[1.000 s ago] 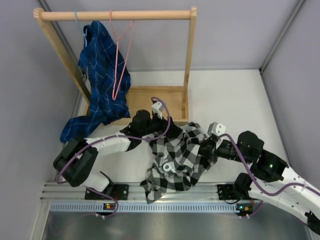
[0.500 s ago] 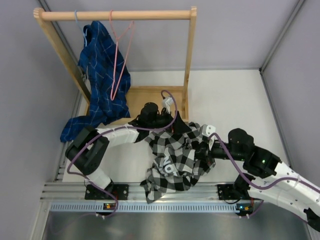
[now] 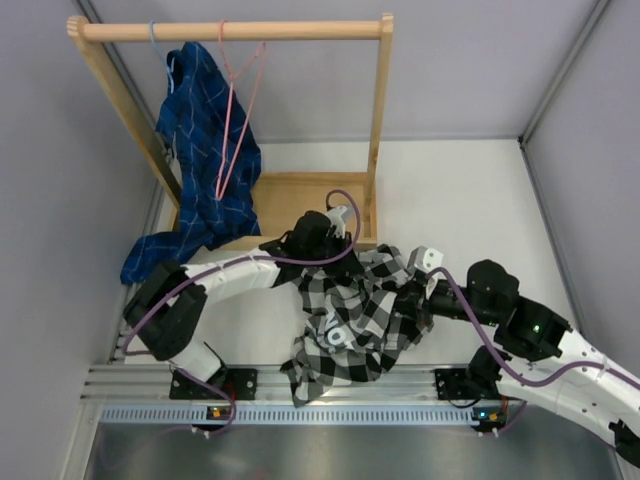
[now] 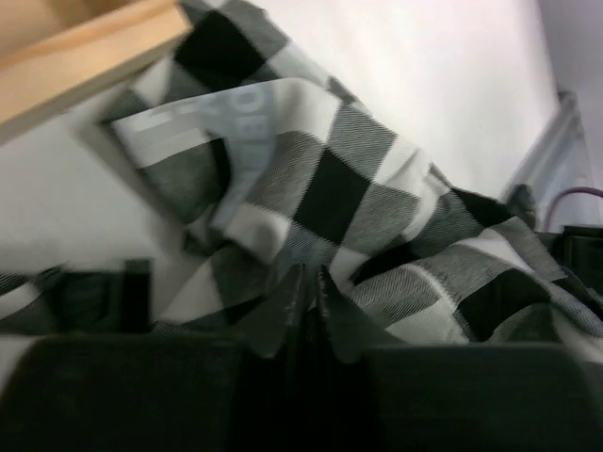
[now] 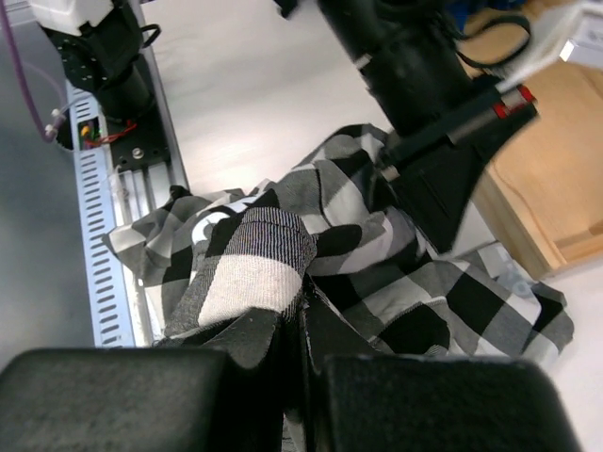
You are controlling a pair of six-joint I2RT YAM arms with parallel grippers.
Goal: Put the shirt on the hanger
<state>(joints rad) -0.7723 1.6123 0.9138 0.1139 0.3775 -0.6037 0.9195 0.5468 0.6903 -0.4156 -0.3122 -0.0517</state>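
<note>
The shirt [image 3: 360, 310] lies crumpled on the tabletop [image 3: 470, 200]. The left claw [image 4: 306, 315] pinches its 12 o'clock edge and the right claw [image 5: 294, 325] is clamped on its 3 o'clock edge. The hanger [image 3: 238, 120] hangs toward 11 o'clock, nearer the left claw.

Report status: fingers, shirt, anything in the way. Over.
Left fingers and right fingers both shut on the checked shirt. Shirt bunched on table, not on pink hanger. Blue plaid shirt hangs next to hanger on rack.
</note>
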